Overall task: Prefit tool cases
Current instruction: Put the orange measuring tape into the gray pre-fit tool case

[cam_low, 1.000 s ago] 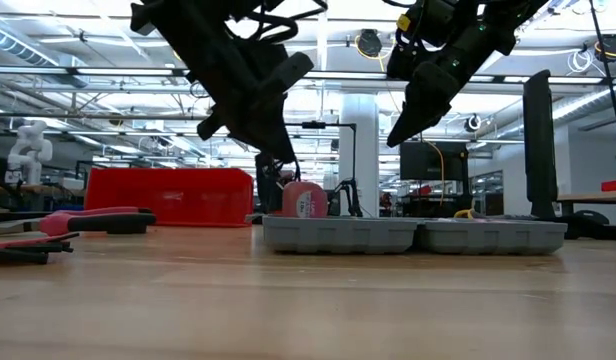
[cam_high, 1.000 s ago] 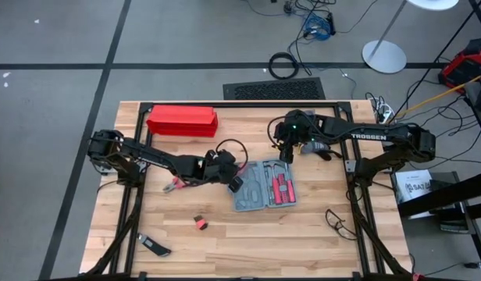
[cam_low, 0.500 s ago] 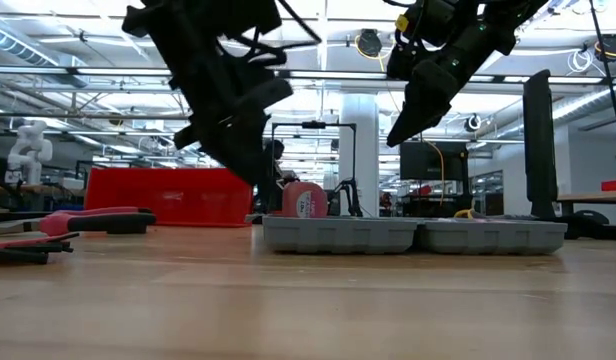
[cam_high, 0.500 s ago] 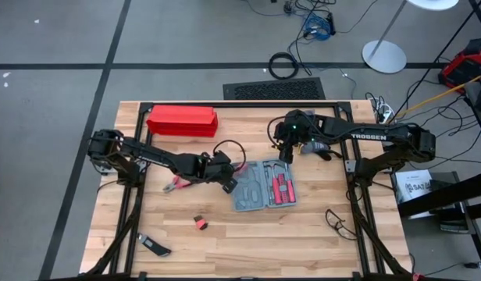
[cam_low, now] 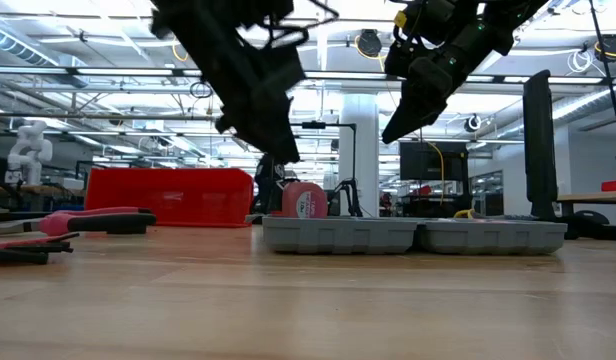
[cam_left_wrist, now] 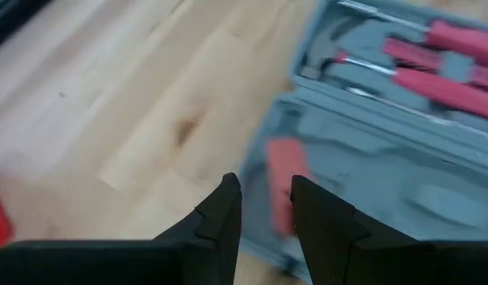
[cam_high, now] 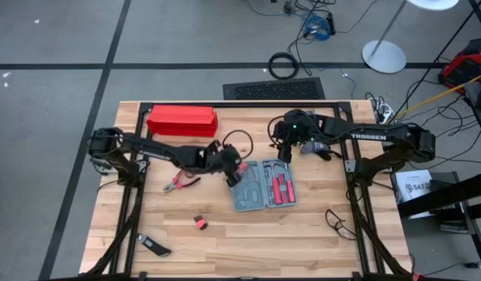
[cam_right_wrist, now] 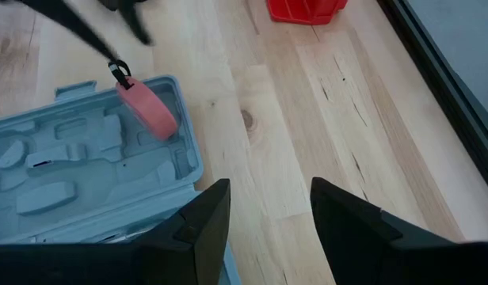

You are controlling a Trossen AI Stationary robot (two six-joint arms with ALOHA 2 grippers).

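The tool case [cam_high: 263, 186] is lying open flat just past the middle of the table [cam_high: 303, 242], toward three o'clock in the high view, both blue-grey halves showing grey moulded recesses. Red-handled tools are sitting in the half farther from the left arm, and a pink round tape measure [cam_right_wrist: 146, 109] is standing up in a corner recess of the other half, which the low view shows as a pink disc [cam_low: 304, 200] rising above the case wall.

The left gripper [cam_high: 232, 172] is hanging just at the nine o'clock edge of the case, above the table. Its fingers [cam_left_wrist: 220, 218] are standing a narrow gap apart with nothing between them; the wrist view is looking down past them onto the case rim and a reddish object blurred in a recess.

The right gripper [cam_high: 286, 148] is hovering just off the case's twelve o'clock edge, its fingers [cam_right_wrist: 203, 222] spread fairly wide and empty. White lettering reading TROSSEN [cam_high: 363, 137] is showing on the right arm.

A long red box [cam_high: 182, 121] is lying at eleven o'clock. Red-handled pliers [cam_high: 176, 184] are lying at nine o'clock of the case, near the left gripper. A small red-and-black piece [cam_high: 200, 223] is lying at seven o'clock, and a dark tool [cam_high: 154, 247] is lying farther out at seven o'clock.
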